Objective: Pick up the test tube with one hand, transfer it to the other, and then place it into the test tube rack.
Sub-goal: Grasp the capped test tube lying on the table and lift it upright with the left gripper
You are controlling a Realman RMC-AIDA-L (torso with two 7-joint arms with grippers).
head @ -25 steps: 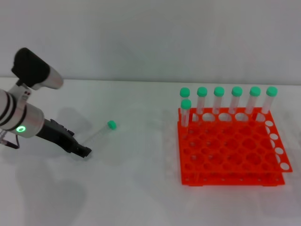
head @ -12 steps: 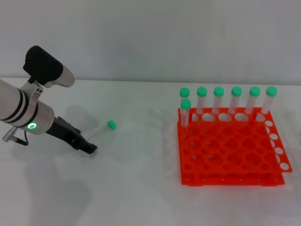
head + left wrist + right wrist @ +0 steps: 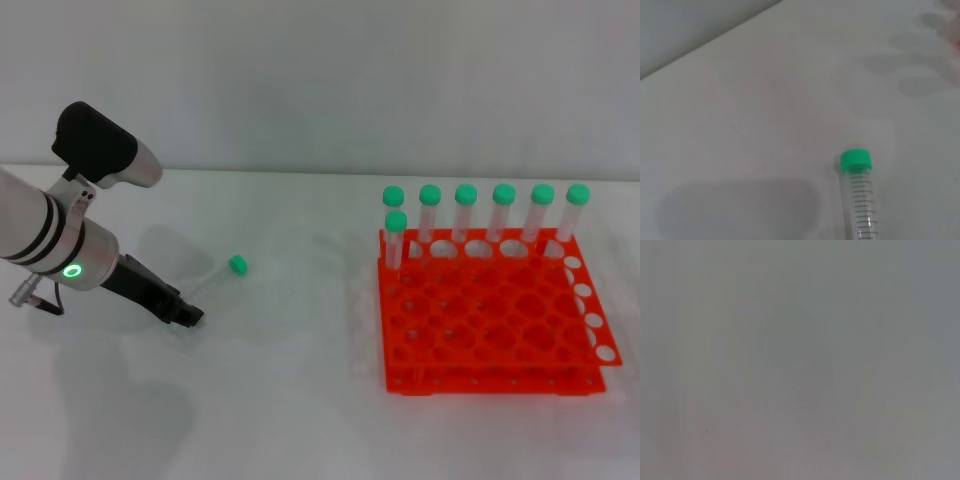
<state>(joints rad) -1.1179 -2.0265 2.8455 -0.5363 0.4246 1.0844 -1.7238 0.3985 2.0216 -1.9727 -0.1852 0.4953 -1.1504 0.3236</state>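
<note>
A white counter [image 3: 300,400] fills the lower 2 thirds of the head view, smooth and matte, without seams or marks. Behind it rises a plain pale grey wall [image 3: 320,80], meeting the counter along 1 straight, nearly level line. The wall carries no window, shelf or fixture. Light is soft and even, coming from above, and it lays faint, blurred grey shadows on the counter surface. In the left wrist view the same white counter [image 3: 765,125] runs up to the grey wall [image 3: 685,25] along a slanted edge. The right wrist view shows only a uniform grey blur.
</note>
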